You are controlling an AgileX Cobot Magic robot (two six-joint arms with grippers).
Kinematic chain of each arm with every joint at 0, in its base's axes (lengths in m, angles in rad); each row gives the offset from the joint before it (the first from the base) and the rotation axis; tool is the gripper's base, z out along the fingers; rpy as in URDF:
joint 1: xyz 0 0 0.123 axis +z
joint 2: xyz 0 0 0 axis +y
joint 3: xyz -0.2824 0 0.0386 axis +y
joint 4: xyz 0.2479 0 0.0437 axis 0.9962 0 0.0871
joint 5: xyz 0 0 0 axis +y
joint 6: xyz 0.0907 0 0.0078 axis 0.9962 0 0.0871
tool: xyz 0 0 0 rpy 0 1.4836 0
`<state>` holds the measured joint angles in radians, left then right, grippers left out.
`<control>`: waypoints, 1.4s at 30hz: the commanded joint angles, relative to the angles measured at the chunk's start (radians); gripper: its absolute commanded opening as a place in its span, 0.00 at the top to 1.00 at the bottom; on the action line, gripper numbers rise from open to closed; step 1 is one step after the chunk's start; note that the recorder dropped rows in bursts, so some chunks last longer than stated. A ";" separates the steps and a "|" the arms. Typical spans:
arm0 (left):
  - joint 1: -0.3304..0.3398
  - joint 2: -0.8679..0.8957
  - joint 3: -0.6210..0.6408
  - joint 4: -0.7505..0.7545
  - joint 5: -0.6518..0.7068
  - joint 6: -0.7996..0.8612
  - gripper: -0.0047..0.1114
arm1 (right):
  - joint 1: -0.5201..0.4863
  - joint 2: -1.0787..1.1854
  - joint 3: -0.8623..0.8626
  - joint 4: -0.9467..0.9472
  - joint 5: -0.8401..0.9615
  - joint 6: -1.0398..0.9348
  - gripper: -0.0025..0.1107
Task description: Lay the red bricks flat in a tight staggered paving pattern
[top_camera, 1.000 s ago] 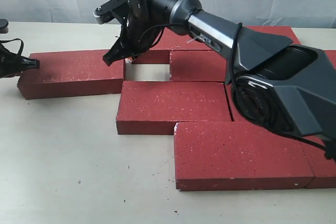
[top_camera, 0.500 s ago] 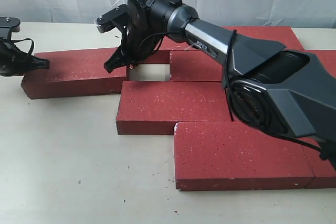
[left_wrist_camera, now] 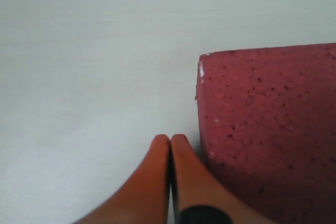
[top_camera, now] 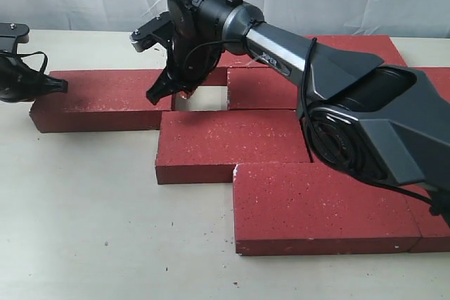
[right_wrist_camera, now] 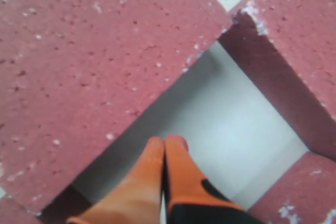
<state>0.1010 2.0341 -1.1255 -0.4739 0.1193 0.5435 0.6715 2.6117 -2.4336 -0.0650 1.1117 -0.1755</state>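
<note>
Right wrist view: the right gripper (right_wrist_camera: 165,141) was closed, holding nothing, over the gap (right_wrist_camera: 231,129) between the red bricks (right_wrist_camera: 79,51). The left gripper (left_wrist_camera: 170,140) was closed too, just beside the end brick (left_wrist_camera: 268,129), flat on the table (left_wrist_camera: 94,51).

**Bricks** (top_camera: 365,46): dark-red rectangular slabs lying flat in offset rows, with rough, pale-speckled faces and whitish chips at some edges. The centre brick (top_camera: 232,142) lies against the front brick (top_camera: 323,209), which is staggered to the right of it, and its rear edge meets the rear brick (top_camera: 264,88). The left brick (top_camera: 98,100) lies lengthwise with its right end just beside the centre brick's rear left corner, and an unfilled rectangular gap (top_camera: 200,101) separates it from the rear brick.
</note>
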 commanded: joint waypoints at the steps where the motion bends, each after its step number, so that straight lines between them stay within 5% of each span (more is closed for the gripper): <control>1: -0.018 0.002 -0.003 -0.008 0.000 -0.001 0.96 | 0.000 -0.013 -0.005 -0.119 0.033 0.008 0.99; 13: -0.054 0.002 -0.003 -0.008 -0.016 0.015 0.96 | -0.004 -0.107 0.011 -0.173 0.109 0.013 0.99; 21: -0.085 0.002 -0.003 -0.006 -0.027 0.015 0.96 | -0.009 -0.292 0.317 -0.201 0.094 0.031 0.99; 36: -0.158 0.002 -0.003 -0.005 -0.037 0.015 0.96 | -0.075 -0.900 1.261 -0.243 -0.526 0.103 0.99; 42: -0.184 0.002 -0.003 -0.005 -0.042 0.015 0.96 | -0.156 -1.051 1.439 -0.254 -0.791 0.103 0.99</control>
<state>-0.0662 2.0341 -1.1255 -0.4739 0.0930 0.5576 0.5516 1.6165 -1.0419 -0.3052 0.4544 -0.0776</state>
